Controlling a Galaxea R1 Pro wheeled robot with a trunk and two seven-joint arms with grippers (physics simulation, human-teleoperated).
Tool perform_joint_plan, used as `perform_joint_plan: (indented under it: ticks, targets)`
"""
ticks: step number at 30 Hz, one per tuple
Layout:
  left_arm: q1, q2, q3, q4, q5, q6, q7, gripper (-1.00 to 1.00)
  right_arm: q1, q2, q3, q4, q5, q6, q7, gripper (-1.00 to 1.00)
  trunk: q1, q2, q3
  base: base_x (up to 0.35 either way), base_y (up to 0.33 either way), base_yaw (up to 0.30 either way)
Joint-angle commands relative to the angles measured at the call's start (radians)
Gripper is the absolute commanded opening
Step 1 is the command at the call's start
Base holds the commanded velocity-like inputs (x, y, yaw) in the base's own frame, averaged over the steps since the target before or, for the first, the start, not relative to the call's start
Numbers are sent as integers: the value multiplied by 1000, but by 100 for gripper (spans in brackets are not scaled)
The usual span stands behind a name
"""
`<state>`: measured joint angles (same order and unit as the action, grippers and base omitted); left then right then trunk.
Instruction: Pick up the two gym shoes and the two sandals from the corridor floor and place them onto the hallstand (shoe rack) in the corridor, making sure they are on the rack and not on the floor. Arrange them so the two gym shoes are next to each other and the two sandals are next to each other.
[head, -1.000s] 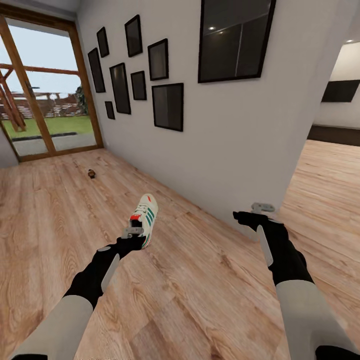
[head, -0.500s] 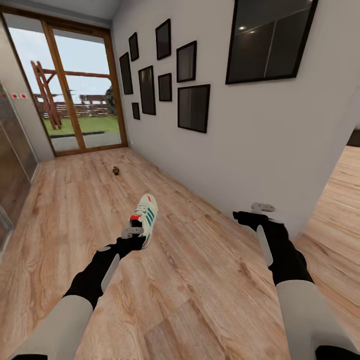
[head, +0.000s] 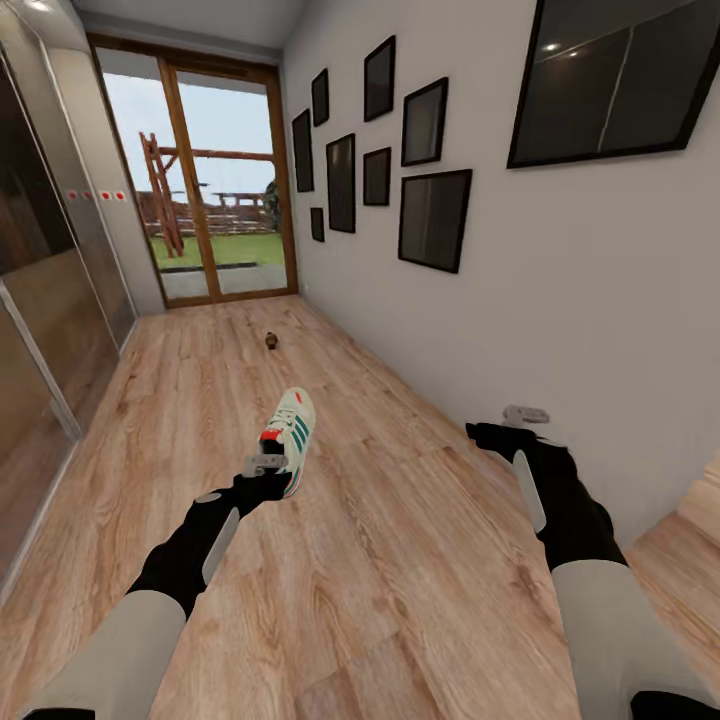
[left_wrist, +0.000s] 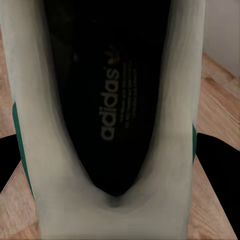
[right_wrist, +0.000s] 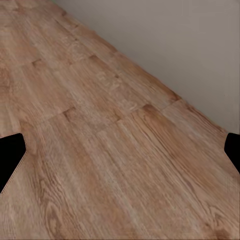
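One gym shoe (head: 290, 438) sits in the middle of the head view, a white lace-up sneaker with green side stripes and a red-orange heel, held by its heel end in the left claw (head: 266, 466) with its toe pointing away down the corridor. From the left wrist view, the shoe's dark insole (left_wrist: 107, 95) with printed lettering looms close, and the black fingers (left_wrist: 217, 170) press against either side of the white collar, so the claw is clamped on the shoe.

Further up the frame, a small dark brown sandal (head: 271, 341) lies on the corridor floor (head: 400, 560), near the glazed door (head: 215, 190) at the upper left. Black picture frames (head: 435, 215) hang along the grey wall (head: 560, 300) on the right side of the picture.

At the right of the head view, the right claw (head: 524, 414) hangs beside that wall, holding nothing. In its wrist view the two dark fingertips (right_wrist: 11, 157) stand at opposite edges, spread wide apart over bare wood planks.
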<state>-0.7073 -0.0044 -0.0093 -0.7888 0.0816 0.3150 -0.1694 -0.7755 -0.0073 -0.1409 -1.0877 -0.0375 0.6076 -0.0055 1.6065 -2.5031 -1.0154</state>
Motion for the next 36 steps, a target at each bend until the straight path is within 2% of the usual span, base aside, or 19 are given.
perform_joint_plan:
  ticks: [1,14,36]
  targets:
    - [0,0,0,-1,9,7,-1,-100,0,0,0,-1,-4,5,-1,100,0,0,0,305,-217,288]
    - [0,0,0,-1,9,7,-1,-100,0,0,-1,-1,-4,5,-1,100,0,0,12,312,-186,251]
    - [0,0,0,-1,10,7,-1,-100,0,0,0,-1,-4,5,-1,100,0,0,39,343,-6,222]
